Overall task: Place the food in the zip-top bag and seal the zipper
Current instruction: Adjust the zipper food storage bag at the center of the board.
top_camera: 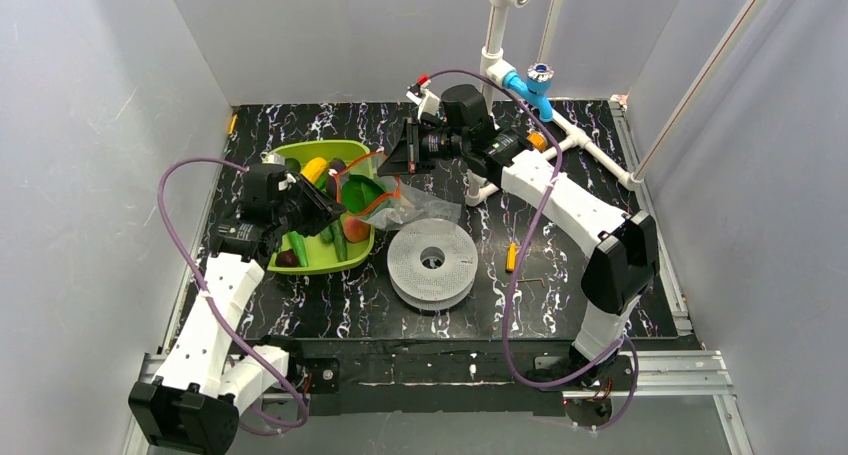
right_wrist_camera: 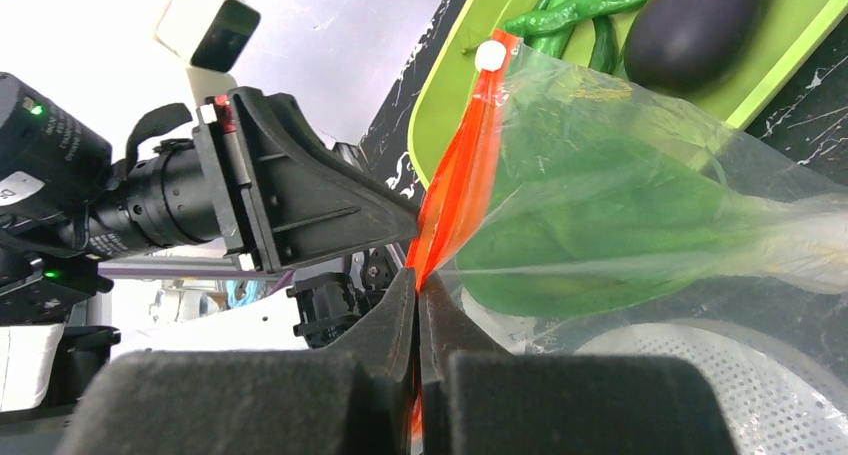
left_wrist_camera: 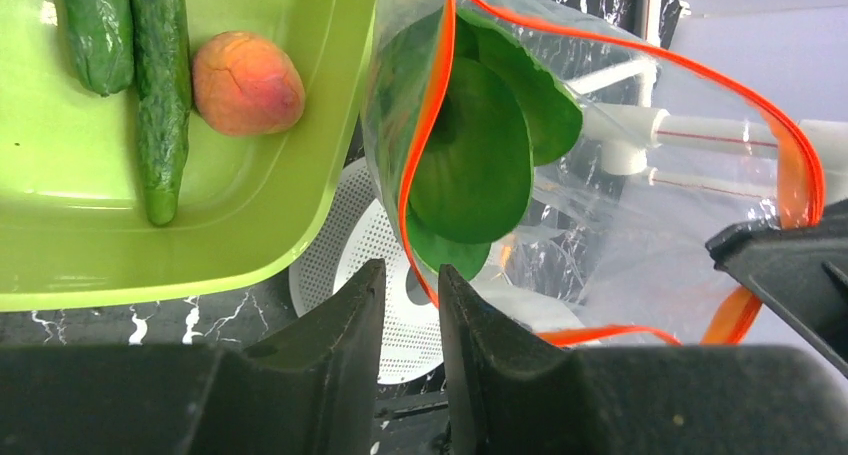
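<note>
— 1 set of jaws pinches the zipper (left_wrist_camera: 425, 145), holding the zip-top bag (top_camera: 400, 203) just beside the green tray (top_camera: 352, 252)?

— Yes; we should keep its mouth spread while loading the peach (left_wrist_camera: 247, 83).

Bright, even light throughout; near foregrounds blur softly in both wrist views.

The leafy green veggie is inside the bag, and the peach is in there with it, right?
Not quite. The leafy green veggie is inside the bag, but the peach lies in the green tray beside the cucumbers, as the left wrist view shows.
</note>
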Controlling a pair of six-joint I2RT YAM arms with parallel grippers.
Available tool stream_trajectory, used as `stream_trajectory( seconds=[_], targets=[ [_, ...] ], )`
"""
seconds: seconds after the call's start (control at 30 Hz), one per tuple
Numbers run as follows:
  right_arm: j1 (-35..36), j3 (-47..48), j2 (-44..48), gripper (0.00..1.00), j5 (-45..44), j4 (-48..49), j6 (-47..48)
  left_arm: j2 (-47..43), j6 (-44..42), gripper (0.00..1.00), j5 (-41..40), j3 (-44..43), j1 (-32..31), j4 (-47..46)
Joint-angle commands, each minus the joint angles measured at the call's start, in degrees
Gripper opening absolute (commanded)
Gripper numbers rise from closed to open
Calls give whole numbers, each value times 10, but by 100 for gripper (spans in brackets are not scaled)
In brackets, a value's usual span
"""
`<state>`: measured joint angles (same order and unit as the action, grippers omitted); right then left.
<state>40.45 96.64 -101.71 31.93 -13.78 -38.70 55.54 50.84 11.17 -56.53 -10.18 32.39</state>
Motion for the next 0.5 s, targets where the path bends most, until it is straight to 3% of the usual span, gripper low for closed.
stream_trajectory(
  seconds=[0.0, 0.13, 0.33, 0.47],
  targets=[
    [-17, -4, 31, 1, -9, 8, -1, 1, 25, 26, 9, 16, 4, -33],
    [-16, -5, 30, 1, -7, 10, -1, 9, 28, 22, 18, 35, 4, -62],
    [-16, 1, 26, 1, -18, -2, 15, 52, -11, 0, 43, 7, 5, -93],
    [-15, 32, 15, 1, -78, -70, 90, 92, -47, 0, 81, -59, 6, -142]
  ],
)
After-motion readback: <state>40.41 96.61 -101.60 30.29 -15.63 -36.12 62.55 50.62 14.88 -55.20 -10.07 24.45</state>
